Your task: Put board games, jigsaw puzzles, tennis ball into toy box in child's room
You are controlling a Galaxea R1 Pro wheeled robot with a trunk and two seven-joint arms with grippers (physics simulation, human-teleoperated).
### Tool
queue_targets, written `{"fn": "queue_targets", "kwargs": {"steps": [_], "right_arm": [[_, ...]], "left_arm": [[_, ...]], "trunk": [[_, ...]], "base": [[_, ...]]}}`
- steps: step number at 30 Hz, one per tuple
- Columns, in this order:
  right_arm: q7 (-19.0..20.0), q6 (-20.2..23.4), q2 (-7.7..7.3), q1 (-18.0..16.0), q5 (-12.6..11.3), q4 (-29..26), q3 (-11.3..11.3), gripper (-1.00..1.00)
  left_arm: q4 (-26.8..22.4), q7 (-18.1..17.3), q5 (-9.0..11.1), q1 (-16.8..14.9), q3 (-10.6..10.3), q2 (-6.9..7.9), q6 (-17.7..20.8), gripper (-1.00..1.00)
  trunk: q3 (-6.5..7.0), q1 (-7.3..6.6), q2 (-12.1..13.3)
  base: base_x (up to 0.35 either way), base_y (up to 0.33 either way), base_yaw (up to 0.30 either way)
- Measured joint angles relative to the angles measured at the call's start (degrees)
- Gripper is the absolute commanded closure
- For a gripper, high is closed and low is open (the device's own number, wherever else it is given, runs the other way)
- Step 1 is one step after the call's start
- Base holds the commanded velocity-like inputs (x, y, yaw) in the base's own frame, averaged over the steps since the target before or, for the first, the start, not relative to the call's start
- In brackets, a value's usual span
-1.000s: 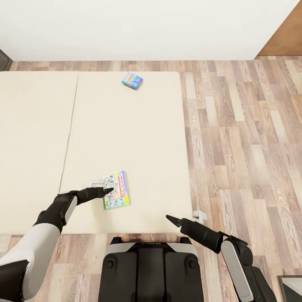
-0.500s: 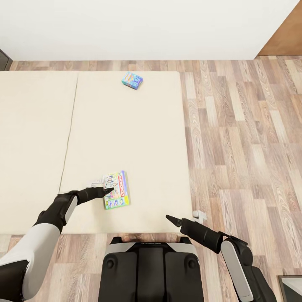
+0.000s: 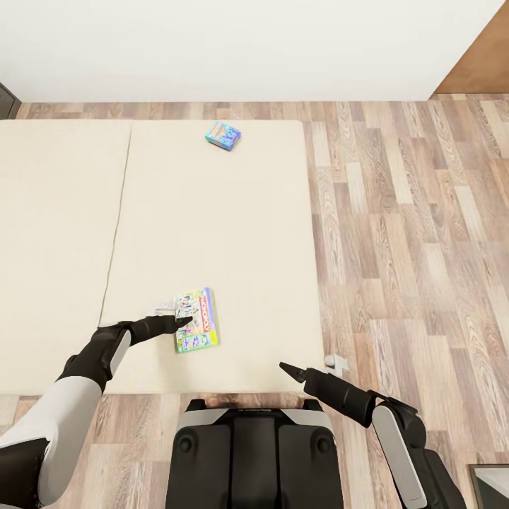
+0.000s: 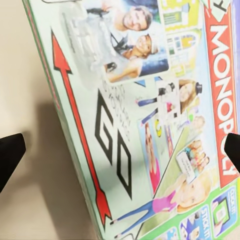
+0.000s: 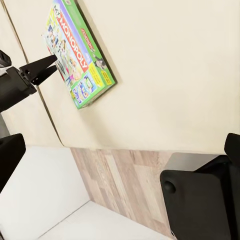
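Two board games lie on the beige bed (image 3: 233,233). The white-green Monopoly box (image 3: 195,319) (image 4: 145,115) (image 5: 79,56) is near the bed's front edge. The small blue box (image 3: 223,135) is near the far edge. My left gripper (image 3: 181,322) (image 4: 120,150) (image 5: 41,68) is open and close over the left part of the Monopoly box, whose cover spans the space between the fingertips (image 4: 11,154). I cannot tell whether it touches. My right gripper (image 3: 287,368) (image 5: 120,150) is open and holds nothing, just above the bed's front edge, right of the box.
Wood floor (image 3: 410,247) runs right of the bed and along the white wall (image 3: 233,42). A brown door (image 3: 481,60) is at the far right, dark furniture (image 3: 7,102) at the far left. A grey part of my right gripper sticks out by the bed's corner.
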Motion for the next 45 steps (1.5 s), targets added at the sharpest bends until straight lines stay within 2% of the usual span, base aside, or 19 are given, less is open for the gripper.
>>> {"fn": "queue_targets", "kwargs": {"steps": [3,10,13,26,45], "right_arm": [[0.0,0.0,0.0,0.0,0.0,0.0,0.0,-1.0],[-0.01,0.01,-0.03,0.02,-0.02,-0.01,-0.01,-1.0],[-0.01,0.02,-0.01,0.01,-0.02,-0.02,-0.01,-1.0],[0.0,0.0,0.0,0.01,0.0,0.0,-0.01,-1.0],[0.0,0.01,-0.03,0.0,0.0,-0.01,-0.07,-1.0]], "left_arm": [[0.0,-0.18,0.0,0.0,-0.41,-0.02,-0.01,-1.0],[0.02,-0.4,0.02,-0.01,-3.41,-0.27,-0.04,-1.0],[0.02,-0.41,-0.01,-0.01,-3.91,-0.34,-0.04,-1.0],[0.01,-0.43,0.0,-0.01,-4.17,-0.38,-0.11,-1.0],[0.01,-0.34,-0.01,-0.01,-4.17,-0.65,-0.18,-1.0]], "trunk": [[0.0,0.0,0.0],[0.0,0.0,0.0],[0.0,0.0,0.0],[0.0,0.0,0.0],[0.0,0.0,0.0]], "base": [[0.0,0.0,0.0],[0.0,-0.102,0.0],[0.0,-0.211,0.0],[0.0,-0.031,0.0],[-0.047,-0.189,0.0]]}}
